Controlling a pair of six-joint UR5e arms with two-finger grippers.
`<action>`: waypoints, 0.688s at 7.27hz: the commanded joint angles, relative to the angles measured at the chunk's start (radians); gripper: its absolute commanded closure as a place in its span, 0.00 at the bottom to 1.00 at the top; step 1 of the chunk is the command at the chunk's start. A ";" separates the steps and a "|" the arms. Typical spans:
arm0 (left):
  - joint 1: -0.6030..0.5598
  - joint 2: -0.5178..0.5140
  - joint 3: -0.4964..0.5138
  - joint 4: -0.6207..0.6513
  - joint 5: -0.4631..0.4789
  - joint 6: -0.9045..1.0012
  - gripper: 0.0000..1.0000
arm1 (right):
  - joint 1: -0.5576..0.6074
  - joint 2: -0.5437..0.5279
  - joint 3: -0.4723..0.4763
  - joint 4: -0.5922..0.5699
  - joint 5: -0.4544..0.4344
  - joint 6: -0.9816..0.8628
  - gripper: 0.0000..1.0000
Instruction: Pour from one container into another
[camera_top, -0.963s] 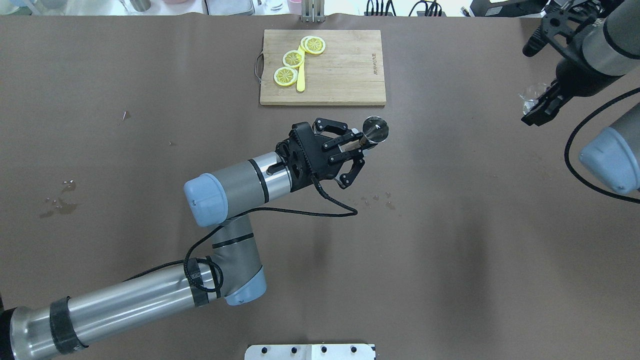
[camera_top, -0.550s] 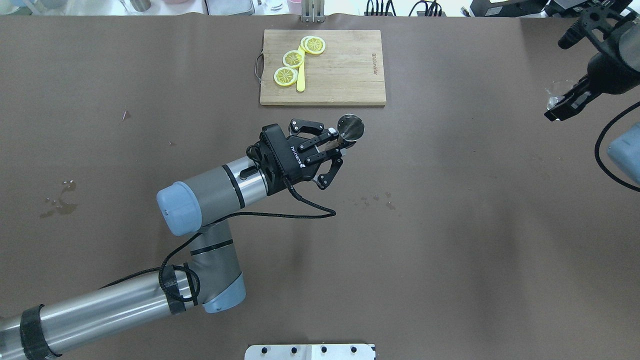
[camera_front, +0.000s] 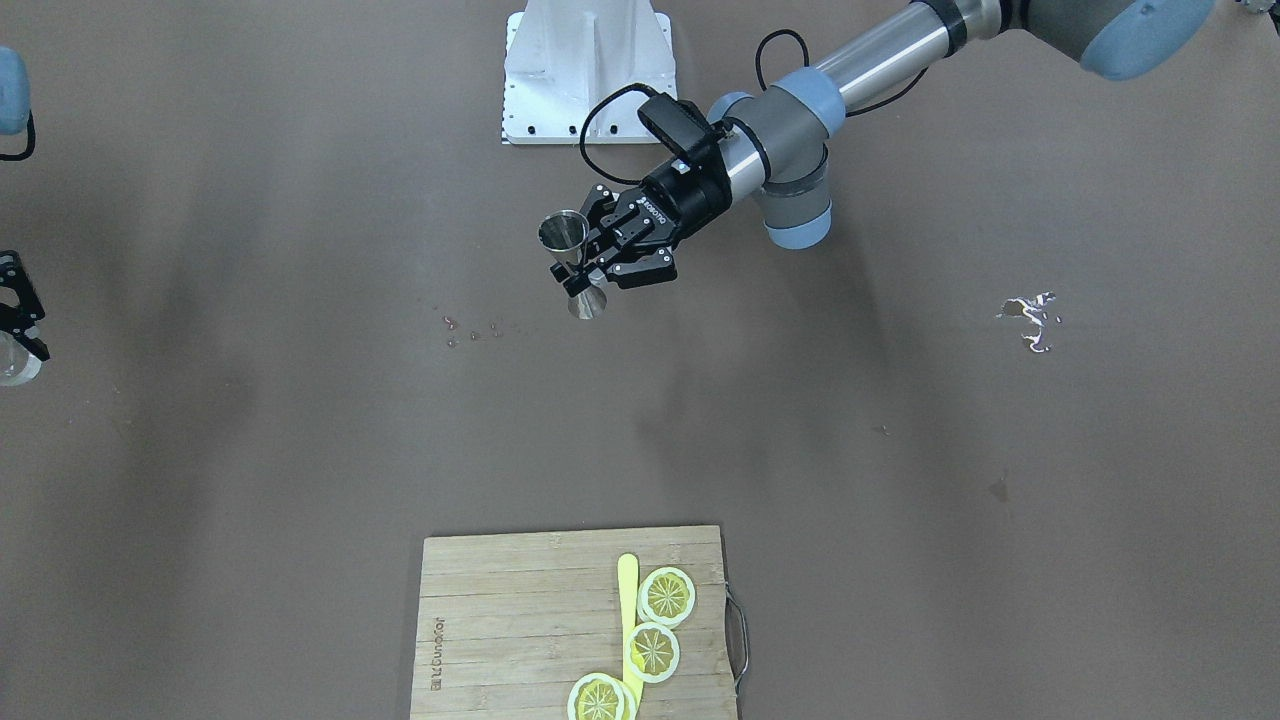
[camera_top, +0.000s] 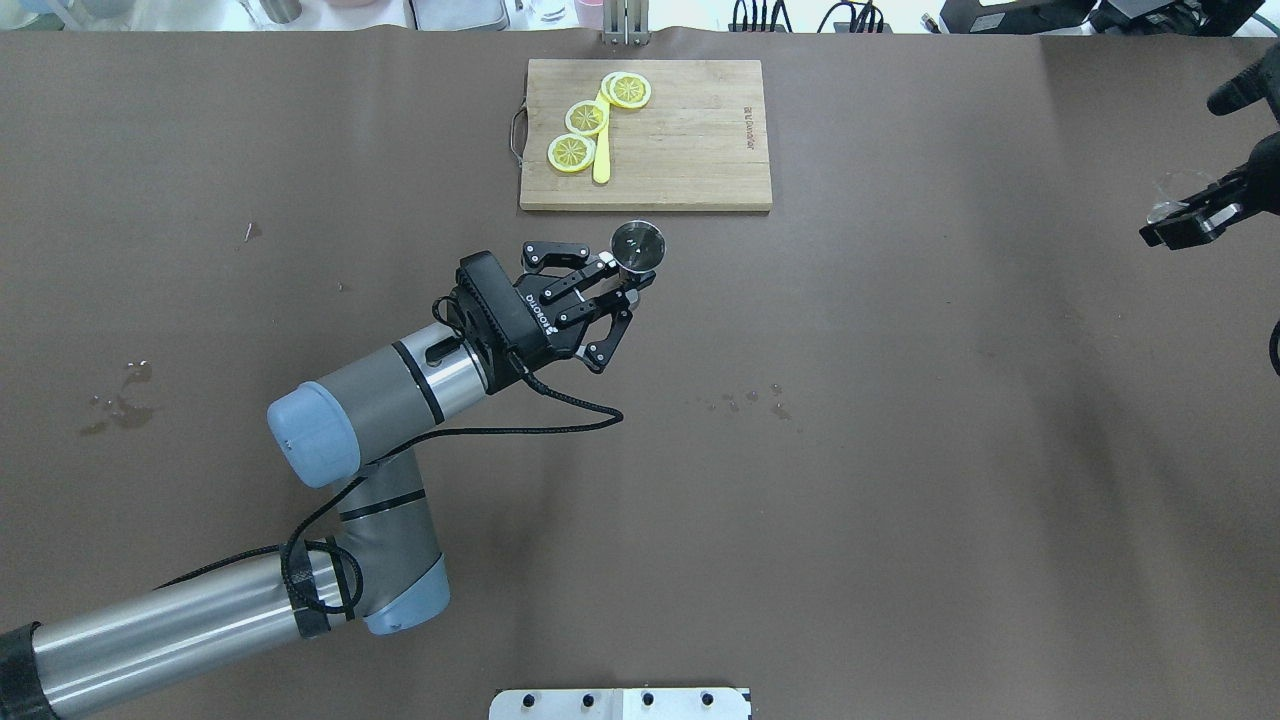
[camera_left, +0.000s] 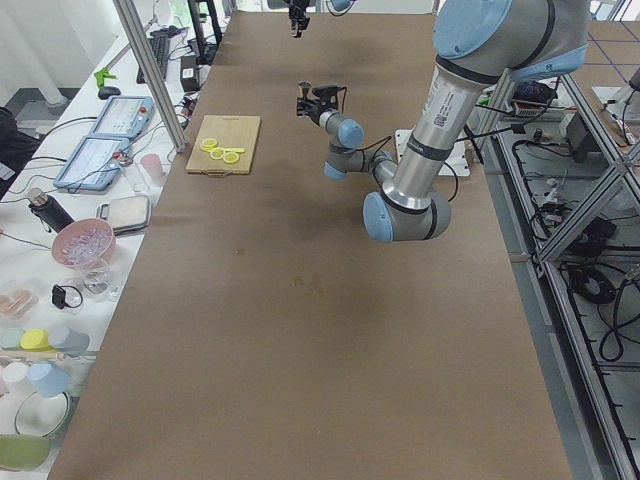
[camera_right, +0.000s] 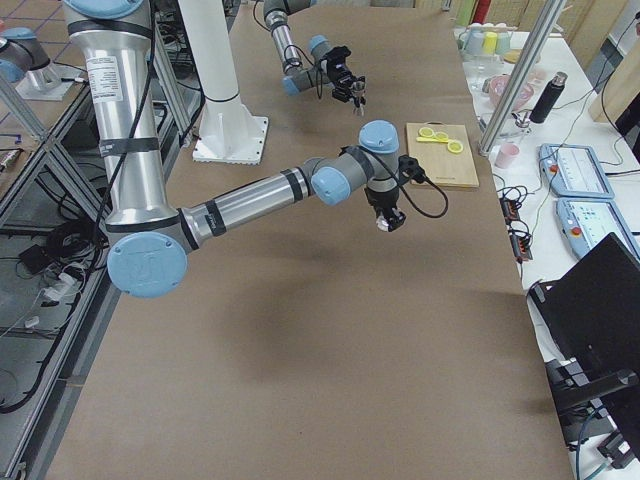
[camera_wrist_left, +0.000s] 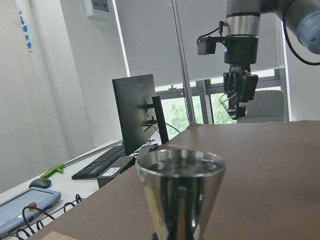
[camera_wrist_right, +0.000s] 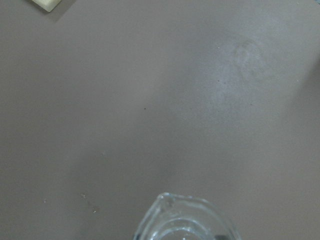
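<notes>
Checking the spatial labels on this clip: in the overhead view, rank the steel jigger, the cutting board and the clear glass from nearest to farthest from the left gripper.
1. steel jigger: clamped in the left gripper itself.
2. cutting board: just beyond the jigger, toward the table's far edge.
3. clear glass: far off at the view's right edge.
</notes>
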 joint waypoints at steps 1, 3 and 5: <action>0.013 0.057 -0.077 0.003 0.088 -0.049 1.00 | 0.036 -0.071 -0.081 0.224 -0.003 0.052 1.00; 0.028 0.088 -0.096 0.005 0.191 -0.076 1.00 | 0.041 -0.087 -0.274 0.564 0.000 0.166 1.00; 0.042 0.091 -0.096 0.005 0.284 -0.105 1.00 | 0.036 -0.071 -0.368 0.738 0.000 0.233 1.00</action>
